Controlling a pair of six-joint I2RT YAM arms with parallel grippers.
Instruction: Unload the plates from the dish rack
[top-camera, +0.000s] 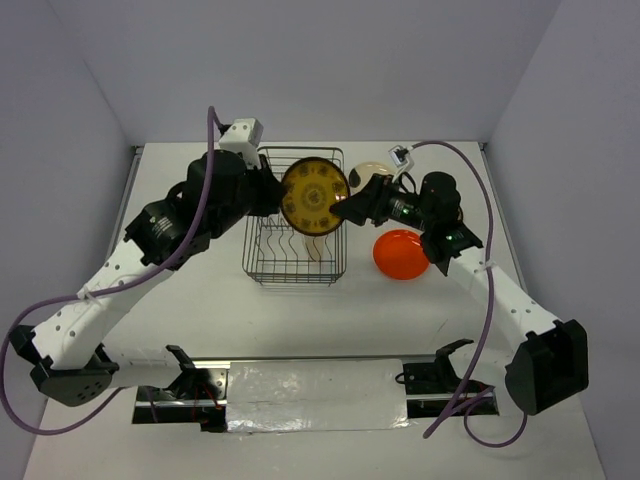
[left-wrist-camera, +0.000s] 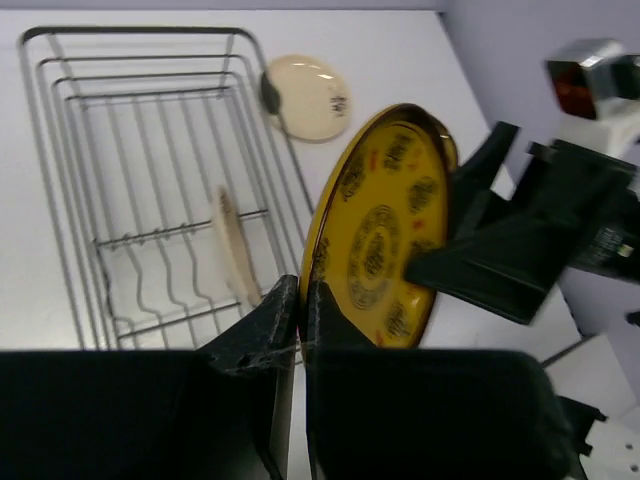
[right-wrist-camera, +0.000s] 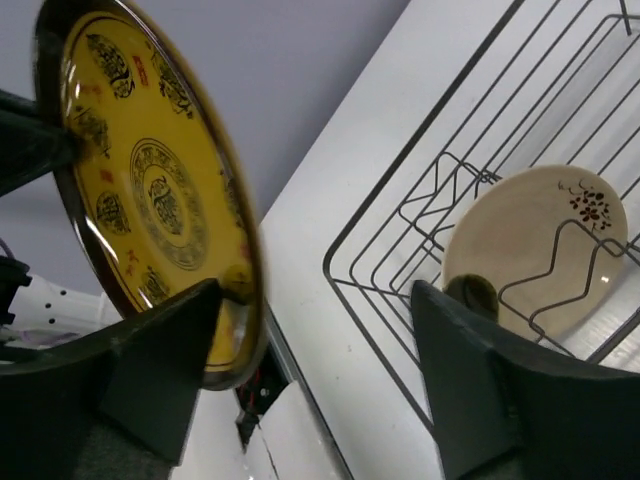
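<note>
My left gripper (left-wrist-camera: 300, 300) is shut on the lower rim of a yellow plate with dark brown pattern (top-camera: 314, 196), holding it on edge above the dish rack (top-camera: 262, 262). The plate also shows in the left wrist view (left-wrist-camera: 385, 230) and the right wrist view (right-wrist-camera: 150, 180). My right gripper (right-wrist-camera: 320, 370) is open at the plate's right edge (top-camera: 345, 210); the rim sits between the jaws, close to one finger (right-wrist-camera: 150, 350). A cream plate (top-camera: 313, 245) stands in the rack, and shows in the wrist views (left-wrist-camera: 232, 245) (right-wrist-camera: 530, 250).
A bright orange plate (top-camera: 402, 254) lies on the table right of the rack. A cream plate with a dark blotch (top-camera: 372, 172) lies behind it, also in the left wrist view (left-wrist-camera: 305, 95). The table's far edge meets the back wall.
</note>
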